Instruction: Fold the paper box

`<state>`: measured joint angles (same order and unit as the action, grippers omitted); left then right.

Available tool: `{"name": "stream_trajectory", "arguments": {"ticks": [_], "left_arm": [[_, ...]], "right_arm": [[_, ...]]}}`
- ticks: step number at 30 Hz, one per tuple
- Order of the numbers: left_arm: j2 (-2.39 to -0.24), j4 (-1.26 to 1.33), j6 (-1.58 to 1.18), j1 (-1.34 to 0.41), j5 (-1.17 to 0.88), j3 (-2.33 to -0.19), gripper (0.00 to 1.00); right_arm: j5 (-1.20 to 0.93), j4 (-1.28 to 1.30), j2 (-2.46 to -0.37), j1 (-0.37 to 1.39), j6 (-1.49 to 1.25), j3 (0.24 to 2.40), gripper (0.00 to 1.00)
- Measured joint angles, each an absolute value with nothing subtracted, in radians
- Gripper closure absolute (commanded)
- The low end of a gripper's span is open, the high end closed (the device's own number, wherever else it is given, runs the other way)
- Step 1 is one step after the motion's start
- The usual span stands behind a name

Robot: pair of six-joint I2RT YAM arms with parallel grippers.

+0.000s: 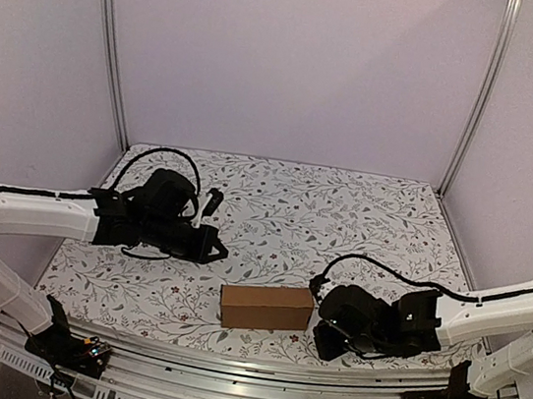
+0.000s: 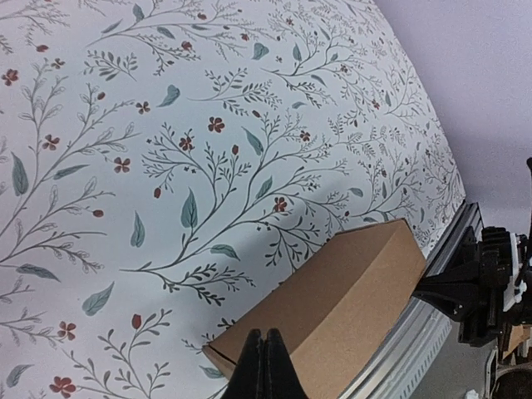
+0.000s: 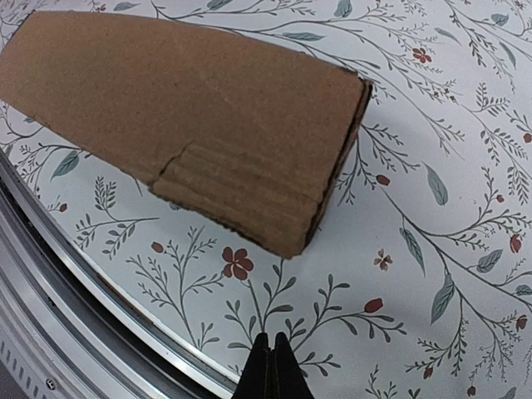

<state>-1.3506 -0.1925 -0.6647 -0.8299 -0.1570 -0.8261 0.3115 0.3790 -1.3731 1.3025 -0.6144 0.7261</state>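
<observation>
Setting: a booth with plain lilac walls (image 1: 295, 65) and a table under a floral cloth (image 1: 344, 210). A metal rail (image 1: 253, 368) runs along the near edge.

Item 1, paper box (image 1: 266, 308): plain brown cardboard, already an oblong. It lies flat near the front edge of the cloth, its long side roughly along the rail, between the two arms. The right wrist view shows a ragged seam and ribbed creases on the near face. A dark line runs down the end edge; whether that flap is fully seated cannot be told.

Item 2, left gripper (image 2: 264, 366): fingers pressed together, holding nothing. It sits apart from the box and behind it. The arm reaches in from the left, forearm roughly level, wrist aimed at the box's back corner.

Item 3, right gripper (image 3: 271, 366): fingers also together, empty. It sits low over the cloth just beside the box's right end without touching it. The arm is stretched in from the right.

Step in hand, as judged: the folding looks nearly or wholly done, with only a final press or check left.

Handling notes:
- Push the end flap with closed fingertips, square to the face.
- Brace the far end with the left arm so that the light box does not slide.
- Press gently; thin card dents.
- Mind the rail.
</observation>
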Motion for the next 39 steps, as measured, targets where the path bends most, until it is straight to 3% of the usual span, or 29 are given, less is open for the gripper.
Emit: {"name": "stream_trajectory", "arguments": {"ticks": [12,39], "left_arm": [[-1.557,-0.167,-0.646,-0.819,-0.233,-0.863,1.0],[-1.574,-0.152,-0.655,-0.817,-0.26,-0.835,1.0]], "right_arm": [[0.437,0.316,-1.527,1.298,-0.731,0.759,1.0],[0.451,0.145,-1.796,1.134,-0.681,1.102,1.0]]}}
